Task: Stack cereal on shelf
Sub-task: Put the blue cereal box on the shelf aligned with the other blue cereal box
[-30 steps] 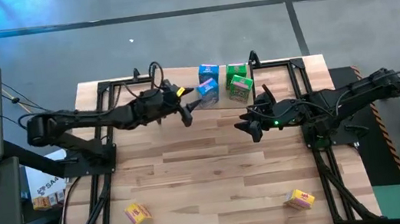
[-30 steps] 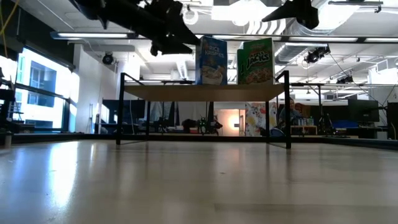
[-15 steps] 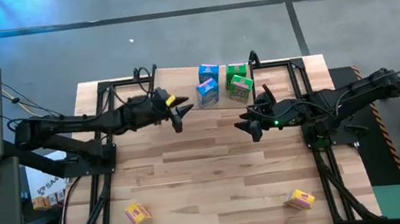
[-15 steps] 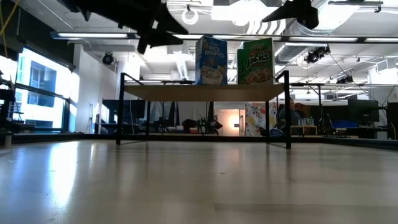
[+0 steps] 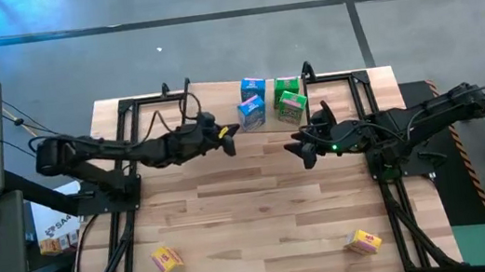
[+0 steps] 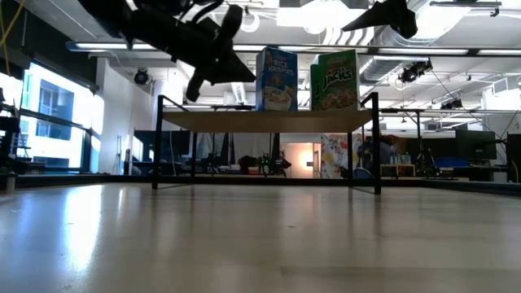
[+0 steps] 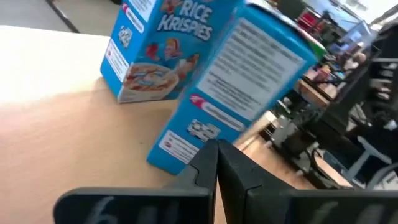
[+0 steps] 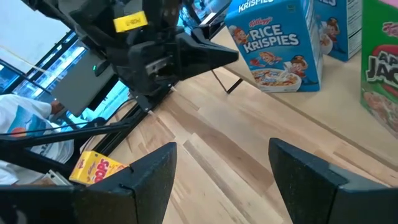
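Note:
Two blue cereal boxes (image 5: 251,102) and two green ones (image 5: 290,98) stand upright on their bases on the shelf's plank (image 6: 269,120) at the table's far side. Two yellow boxes (image 5: 166,259) (image 5: 364,242) lie on the table near its front edge. My left gripper (image 5: 231,135) is shut, with its tip close to the near blue box (image 7: 236,81) on that box's left. My right gripper (image 5: 298,145) is open and empty, in front of the green boxes. My left gripper points its shut fingertips (image 7: 214,155) at the lower near corner (image 7: 180,152) of the near blue box, coming from the table's left. I cannot tell whether they touch it. The box stands upright on the plank.
The shelf's black legs (image 6: 376,142) and the arms' black frames (image 5: 126,179) (image 5: 384,174) stand along both sides. Bare wood (image 5: 252,210) lies between the shelf and the yellow boxes. In the right wrist view the left arm (image 8: 155,43) shows beside the blue box.
My left gripper drew back toward the table's left edge, then came back right toward the near blue box and dropped lower. The boxes and my right gripper have kept still.

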Available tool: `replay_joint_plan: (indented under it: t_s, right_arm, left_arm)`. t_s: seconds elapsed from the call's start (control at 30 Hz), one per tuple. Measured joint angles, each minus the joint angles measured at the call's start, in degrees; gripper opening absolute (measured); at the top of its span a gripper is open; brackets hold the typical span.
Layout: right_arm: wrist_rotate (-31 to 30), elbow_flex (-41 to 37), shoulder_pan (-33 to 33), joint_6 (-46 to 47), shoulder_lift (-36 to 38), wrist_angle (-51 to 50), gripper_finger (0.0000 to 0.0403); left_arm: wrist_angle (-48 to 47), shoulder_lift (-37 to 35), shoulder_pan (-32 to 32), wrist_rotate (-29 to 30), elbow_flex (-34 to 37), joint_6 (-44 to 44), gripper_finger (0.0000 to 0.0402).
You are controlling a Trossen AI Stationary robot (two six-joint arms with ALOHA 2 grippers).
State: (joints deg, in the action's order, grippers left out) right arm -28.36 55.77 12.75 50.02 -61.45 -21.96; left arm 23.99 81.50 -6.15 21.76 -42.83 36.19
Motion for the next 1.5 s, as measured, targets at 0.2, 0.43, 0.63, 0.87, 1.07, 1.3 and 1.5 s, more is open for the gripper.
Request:
replay_joint_plan:
  t_s: [0.2,0.43,0.63,0.87,1.07,1.3,1.5]
  right_arm:
    - [-0.11,0.00,0.00,-0.13,0.00,-0.02,0.0252]
    - [-0.18,0.00,0.00,-0.04,0.00,-0.02,0.0252]
    - [-0.63,0.00,0.00,-0.11,0.00,0.00,0.0252]
    - [-0.66,0.00,0.00,0.00,0.00,0.00,0.0252]
    - [-1.06,0.00,0.00,0.01,0.00,0.02,0.0252]
    - [-1.25,0.00,0.00,-0.09,0.00,0.02,0.0252]
    - [-1.81,0.00,0.00,-0.61,0.00,0.02,0.0252]
  left_arm:
    - [-0.09,2.75,-0.70,0.35,-2.26,0.23,0.0000]
    - [-0.75,4.03,-1.08,0.41,-2.75,-0.80,0.0000]
    - [-0.62,4.03,-3.59,0.69,-2.74,-2.28,0.0000]
    - [-0.57,4.03,-6.72,-2.16,-2.75,-2.35,0.0000]
    - [-0.55,4.03,-8.55,-4.70,-2.75,-4.69,0.0000]
    - [-4.22,1.49,-10.08,-4.99,-2.76,-7.99,0.0000]
    - [-10.37,-0.49,-8.84,-10.24,-2.75,-16.10,0.0000]
